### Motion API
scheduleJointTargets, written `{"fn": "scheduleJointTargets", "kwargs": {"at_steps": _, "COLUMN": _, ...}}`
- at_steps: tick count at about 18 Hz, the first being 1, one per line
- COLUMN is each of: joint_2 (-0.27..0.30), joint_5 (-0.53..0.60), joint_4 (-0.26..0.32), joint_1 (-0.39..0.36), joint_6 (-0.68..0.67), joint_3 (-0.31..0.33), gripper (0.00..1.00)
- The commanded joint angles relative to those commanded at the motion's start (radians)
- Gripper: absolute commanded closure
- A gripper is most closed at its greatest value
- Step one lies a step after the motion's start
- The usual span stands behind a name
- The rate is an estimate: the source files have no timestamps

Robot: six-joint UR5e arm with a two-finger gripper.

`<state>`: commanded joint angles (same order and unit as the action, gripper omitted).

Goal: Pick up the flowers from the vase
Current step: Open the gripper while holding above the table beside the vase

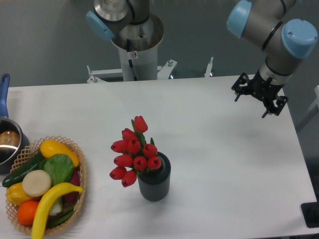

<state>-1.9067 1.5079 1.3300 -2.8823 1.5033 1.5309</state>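
The flowers (133, 153) are a bunch of red tulip buds with short green stems, standing in the vase and leaning to its left. The vase (155, 183) is a small dark grey ribbed pot near the table's front centre. My gripper (250, 106) hangs above the far right of the table, well away from the flowers, up and to their right. Its two black fingers stand apart with nothing between them.
A wicker basket (82, 172) with colourful fruit and vegetables sits at the front left. A blue-handled metal saucepan (7, 142) is at the left edge. The arm's base column (135, 47) stands behind the table's far edge.
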Motion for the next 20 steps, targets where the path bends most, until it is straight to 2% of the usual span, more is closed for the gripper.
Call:
{"fn": "scheduleJointTargets", "kwargs": {"at_steps": 5, "joint_2": 0.002, "joint_5": 0.000, "joint_4": 0.000, "joint_1": 0.002, "joint_6": -0.009, "joint_3": 0.000, "gripper": 0.00}}
{"fn": "scheduleJointTargets", "kwargs": {"at_steps": 12, "joint_2": 0.021, "joint_5": -0.005, "joint_4": 0.000, "joint_1": -0.035, "joint_6": -0.009, "joint_3": 0.015, "gripper": 0.00}}
{"fn": "scheduleJointTargets", "kwargs": {"at_steps": 14, "joint_2": 0.021, "joint_5": -0.026, "joint_4": -0.020, "joint_1": -0.044, "joint_6": -0.009, "joint_3": 0.021, "gripper": 0.00}}
{"fn": "scheduleJointTargets", "kwargs": {"at_steps": 17, "joint_2": 0.021, "joint_5": -0.151, "joint_4": -0.029, "joint_1": -0.084, "joint_6": -0.008, "joint_3": 0.044, "gripper": 0.00}}
{"fn": "scheduleJointTargets", "kwargs": {"at_steps": 20, "joint_2": 0.052, "joint_5": -0.287, "joint_4": -0.046, "joint_1": -0.121, "joint_6": -0.002, "joint_3": 0.119, "gripper": 0.00}}
